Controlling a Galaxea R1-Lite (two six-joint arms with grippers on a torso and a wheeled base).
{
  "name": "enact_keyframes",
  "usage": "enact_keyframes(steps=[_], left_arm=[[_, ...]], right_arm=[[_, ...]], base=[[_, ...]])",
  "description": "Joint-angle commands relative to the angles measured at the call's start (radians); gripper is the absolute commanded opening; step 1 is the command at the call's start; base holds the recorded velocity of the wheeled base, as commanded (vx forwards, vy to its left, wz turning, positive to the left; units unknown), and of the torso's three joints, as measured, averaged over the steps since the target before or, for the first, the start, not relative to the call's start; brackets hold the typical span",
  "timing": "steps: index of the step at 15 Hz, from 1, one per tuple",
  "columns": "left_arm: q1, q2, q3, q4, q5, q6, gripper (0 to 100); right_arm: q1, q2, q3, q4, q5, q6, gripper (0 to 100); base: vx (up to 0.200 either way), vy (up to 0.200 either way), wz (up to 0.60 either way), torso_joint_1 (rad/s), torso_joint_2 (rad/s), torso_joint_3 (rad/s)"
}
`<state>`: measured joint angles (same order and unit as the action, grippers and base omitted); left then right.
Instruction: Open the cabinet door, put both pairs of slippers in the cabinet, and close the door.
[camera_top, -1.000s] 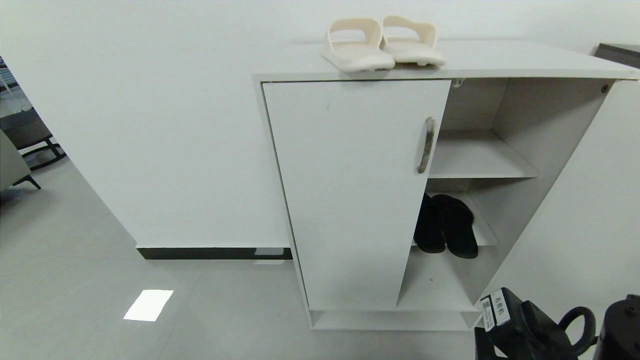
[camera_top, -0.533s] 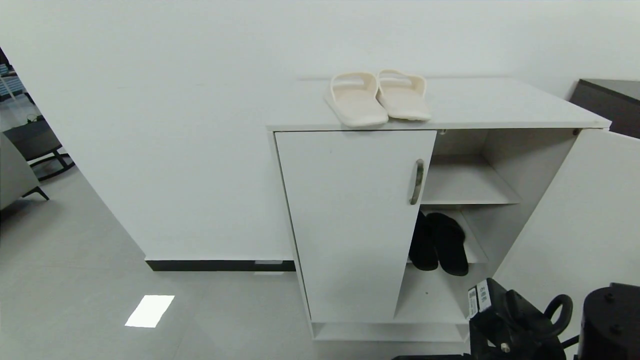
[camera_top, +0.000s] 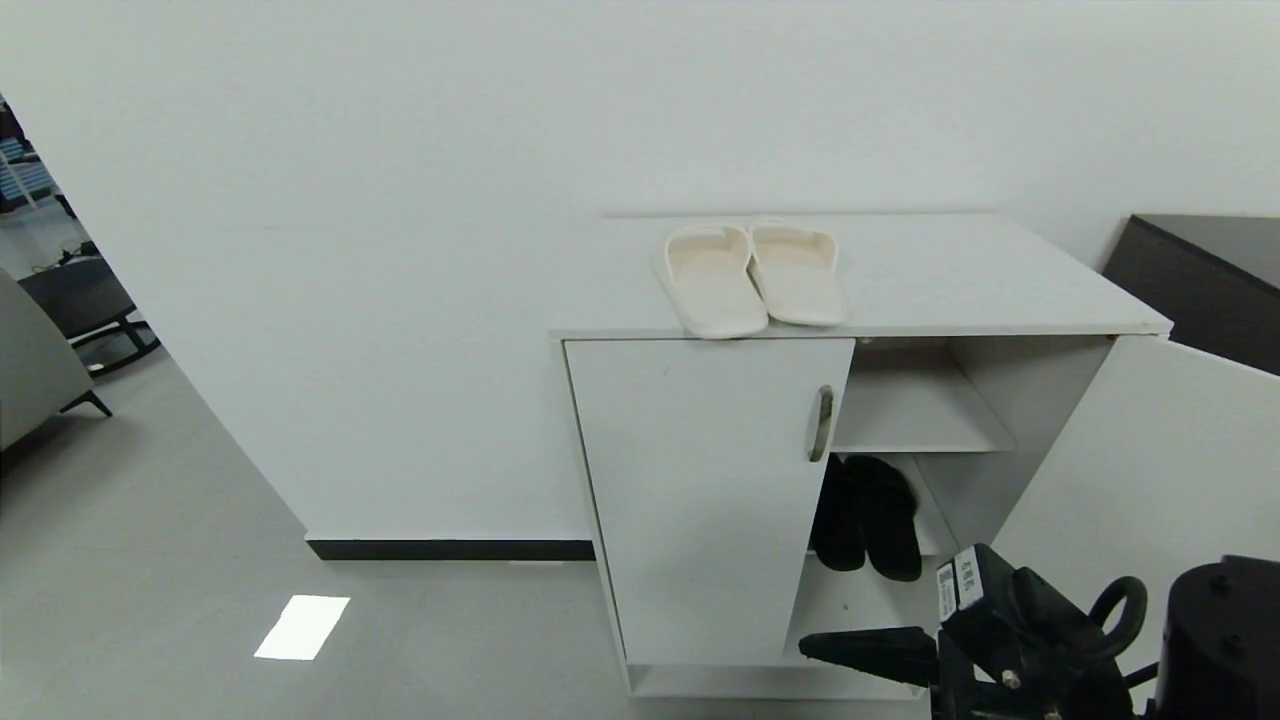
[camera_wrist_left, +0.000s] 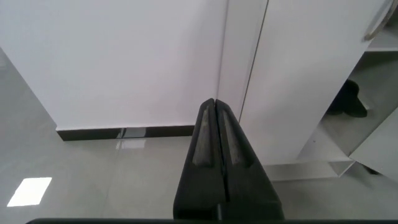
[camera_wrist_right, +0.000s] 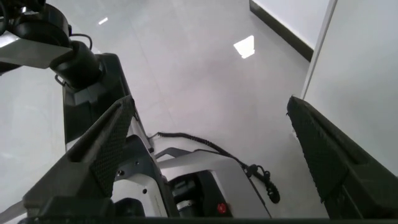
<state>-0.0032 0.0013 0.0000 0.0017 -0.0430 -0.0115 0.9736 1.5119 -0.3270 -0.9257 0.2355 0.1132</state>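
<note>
Nearest to me, my right hand (camera_wrist_right: 210, 109) hangs low over the grey tiled floor (camera_top: 200, 560) with its fingers spread wide and nothing between them. One dark finger pokes toward the foot of the cabinet (camera_top: 950, 280). My left hand (camera_wrist_left: 214, 106) is pressed together, empty, and points nearly level toward the cabinet's closed left door (camera_top: 710, 500).

A bright patch of light (camera_top: 302, 626) lies on the tiles to my left. A dark baseboard (camera_top: 450, 549) runs along the foot of the white wall (camera_top: 400, 250).

The cabinet stands against that wall. Its left door is shut, with a metal handle (camera_top: 822, 423) at its inner edge, and its right door (camera_top: 1140, 470) is swung open toward me. The black slippers (camera_top: 868, 515) lie side by side on the middle shelf (camera_top: 935, 535) inside, half hidden behind the shut door. The cream slippers (camera_top: 755, 275) sit together on the cabinet's top, at its front edge above the left door.

Farther off there is a chair (camera_top: 90, 310) at the far left and a piece of dark furniture (camera_top: 1200, 280) beyond the cabinet on the right.

Since a second ago my head view has shifted, so the cabinet shows lower and smaller. Both pairs of slippers lie where they did on it. My right hand's finger has come into the view's lower right.
</note>
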Motion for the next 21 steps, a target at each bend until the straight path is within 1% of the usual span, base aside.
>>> enact_keyframes(steps=[1,13,15,17,18,19,20,21], left_arm=[[-0.001,0.000,0.000,0.000,0.000,-0.001,0],[0.000,0.000,0.000,0.000,0.000,-0.001,0],[0.000,0.000,0.000,0.000,0.000,-0.002,0],[0.000,-0.001,0.000,0.000,0.002,-0.002,0],[0.000,0.000,0.000,0.000,0.002,-0.002,0],[-0.001,0.000,0.000,0.000,0.002,-0.002,0],[0.000,0.000,0.000,0.000,0.002,-0.002,0],[0.000,0.000,0.000,0.000,0.002,-0.002,0]], right_arm=[[0.000,-0.001,0.000,-0.001,0.001,0.000,100],[0.000,-0.001,0.000,-0.002,0.004,0.008,100],[0.000,0.002,0.008,-0.048,0.005,0.008,100],[0.008,0.010,0.034,-0.093,-0.004,-0.007,100],[0.010,0.021,-0.037,-0.059,-0.056,-0.001,100],[0.010,0.027,-0.175,0.111,-0.180,0.069,100],[0.025,0.028,-0.354,0.392,-0.308,0.178,100],[0.043,0.034,-0.507,0.622,-0.374,0.261,100]], base=[[0.000,0.000,0.00,0.217,-0.51,-0.276],[0.000,0.000,0.00,0.264,-0.56,-0.301],[0.000,0.000,0.00,0.239,-0.50,-0.263],[0.000,0.000,0.00,0.088,-0.20,-0.100],[0.000,0.000,0.00,0.000,0.00,0.000],[0.000,0.000,0.00,0.000,0.00,0.000],[0.000,0.000,0.00,0.000,0.00,0.000],[0.000,0.000,0.00,0.000,0.00,0.000]])
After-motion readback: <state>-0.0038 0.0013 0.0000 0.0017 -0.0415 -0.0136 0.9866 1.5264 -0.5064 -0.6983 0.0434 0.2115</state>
